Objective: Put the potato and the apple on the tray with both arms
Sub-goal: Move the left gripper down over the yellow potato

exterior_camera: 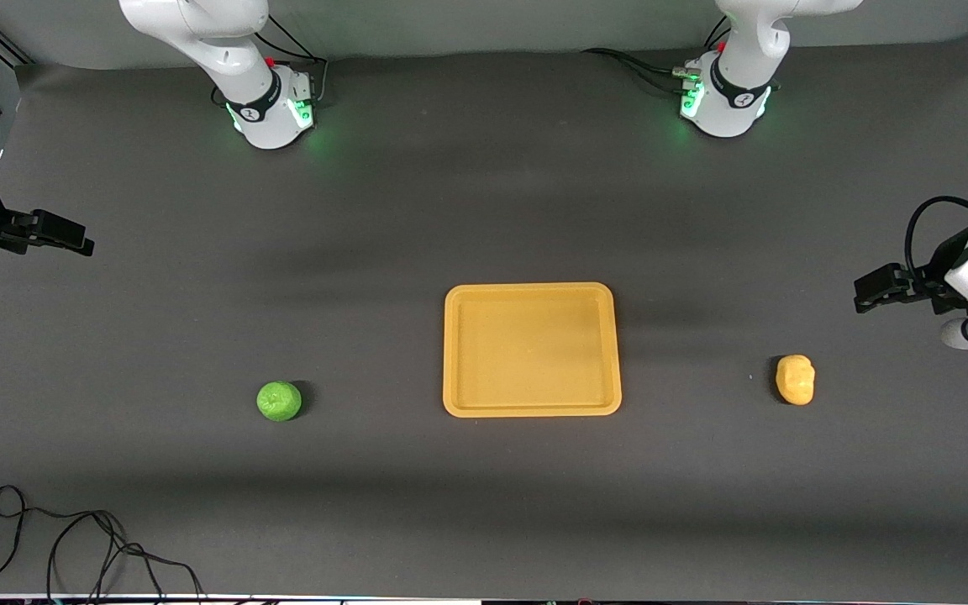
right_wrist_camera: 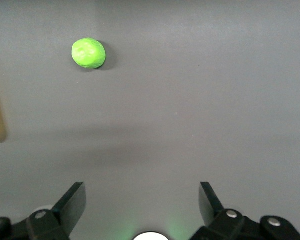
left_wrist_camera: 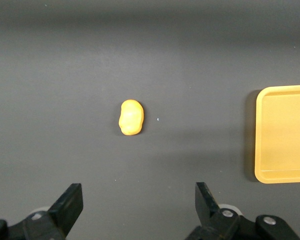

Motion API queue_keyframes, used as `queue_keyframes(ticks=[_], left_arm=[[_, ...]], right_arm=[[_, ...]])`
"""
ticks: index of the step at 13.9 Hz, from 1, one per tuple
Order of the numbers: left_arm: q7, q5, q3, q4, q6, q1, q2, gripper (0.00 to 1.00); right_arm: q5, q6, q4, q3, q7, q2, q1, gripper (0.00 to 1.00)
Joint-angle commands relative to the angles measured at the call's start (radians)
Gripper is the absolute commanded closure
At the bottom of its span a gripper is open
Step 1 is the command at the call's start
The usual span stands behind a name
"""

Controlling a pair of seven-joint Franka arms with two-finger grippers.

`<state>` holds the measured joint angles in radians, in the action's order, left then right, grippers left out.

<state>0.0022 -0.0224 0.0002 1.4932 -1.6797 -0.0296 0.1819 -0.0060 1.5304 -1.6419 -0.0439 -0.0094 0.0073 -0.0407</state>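
The orange-yellow tray [exterior_camera: 450, 349] lies flat in the middle of the table with nothing on it. The green apple [exterior_camera: 279, 401] sits on the table toward the right arm's end of the tray. The yellow potato [exterior_camera: 795, 379] sits toward the left arm's end. My right gripper [exterior_camera: 72, 239] hangs open and empty, high over bare table at its end. The right wrist view shows the gripper [right_wrist_camera: 142, 192] and the apple [right_wrist_camera: 88, 53] well apart. My left gripper [exterior_camera: 866, 294] hangs open and empty over bare table. The left wrist view shows the gripper [left_wrist_camera: 138, 192], the potato [left_wrist_camera: 130, 117] and part of the tray [left_wrist_camera: 285, 132].
The two arm bases [exterior_camera: 270, 109] [exterior_camera: 728, 101] stand along the table's edge farthest from the front camera. A loose black cable [exterior_camera: 72, 546] lies at the edge nearest the front camera, at the right arm's end. The table is dark grey.
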Motion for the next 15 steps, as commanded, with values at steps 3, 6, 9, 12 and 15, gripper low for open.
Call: queue_keyframes(ticks=[3,6,9,12,15], left_arm=[[0.012,-0.002,0.004,0.086,-0.082,0.0,0.083,0.0],[0.013,-0.002,0.004,0.175,-0.216,0.002,0.116,0.01],[0.025,-0.013,0.004,0.3,-0.411,-0.009,0.142,0.06],[0.091,-0.013,0.004,0.367,-0.515,0.003,0.194,0.04],[0.123,-0.018,0.009,0.467,-0.652,0.035,0.189,0.01]], right_arm=[[0.021,0.007,0.027,0.004,-0.007,0.02,-0.007,0.0],[0.029,0.014,0.017,0.004,-0.009,0.02,-0.007,0.0],[0.023,0.045,-0.007,0.006,-0.012,0.003,-0.004,0.0],[0.024,0.045,-0.003,0.006,-0.012,0.003,-0.005,0.0],[0.026,0.043,0.004,0.006,-0.012,0.003,-0.005,0.0]])
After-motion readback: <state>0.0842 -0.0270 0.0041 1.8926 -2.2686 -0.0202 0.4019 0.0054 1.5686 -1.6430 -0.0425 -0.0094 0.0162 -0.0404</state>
